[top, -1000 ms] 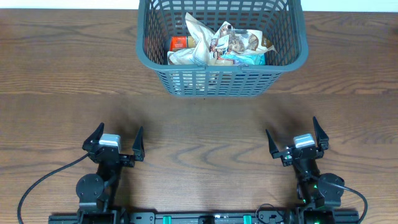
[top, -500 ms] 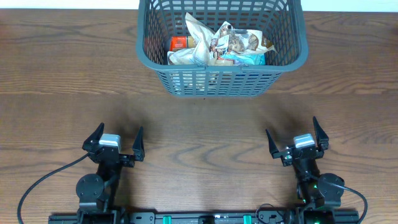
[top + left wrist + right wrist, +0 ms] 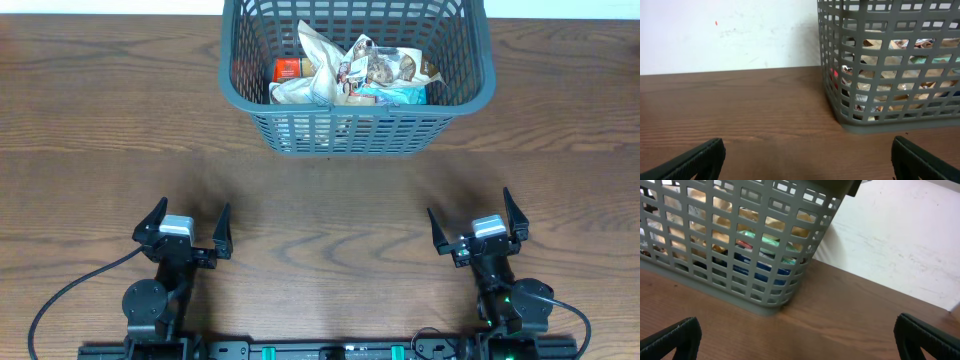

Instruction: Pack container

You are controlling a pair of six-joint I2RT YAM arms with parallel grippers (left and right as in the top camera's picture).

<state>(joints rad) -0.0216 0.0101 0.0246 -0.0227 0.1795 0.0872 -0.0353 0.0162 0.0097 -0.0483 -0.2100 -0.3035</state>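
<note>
We see one container (image 3: 350, 132), a dark grey lattice basket, at the top centre of the overhead frame on the brown wooden table (image 3: 100, 150). It stands well apart from both grippers, which sit along the bottom edge. The left gripper (image 3: 188, 228) is at the lower left and the right gripper (image 3: 475, 225) at the lower right. A wide strip of bare wood lies between them and the basket's near wall.

In the left wrist view the container (image 3: 826, 60) fills the upper right. The left gripper (image 3: 807, 165) shows only as two dark fingertips (image 3: 695, 160) in the bottom corners, spread wide with nothing between them. In the right wrist view the container (image 3: 730, 240) fills the upper left. The right gripper (image 3: 799, 340) likewise has its fingertips (image 3: 672, 337) far apart in the bottom corners, holding nothing.

Against the overhead frames from a second and half a second ago we find no change: the basket, its contents and both arms lie exactly as before.

We count one basket, two grippers and four fingers. Inside the basket is a heap of snack packets (image 3: 345, 70). We can tell a red-orange one (image 3: 289, 68), a crumpled cream one (image 3: 312, 55), a printed brown one (image 3: 388, 64) and a pale teal one (image 3: 398, 93). They overlap, so we cannot tell the full number.
</note>
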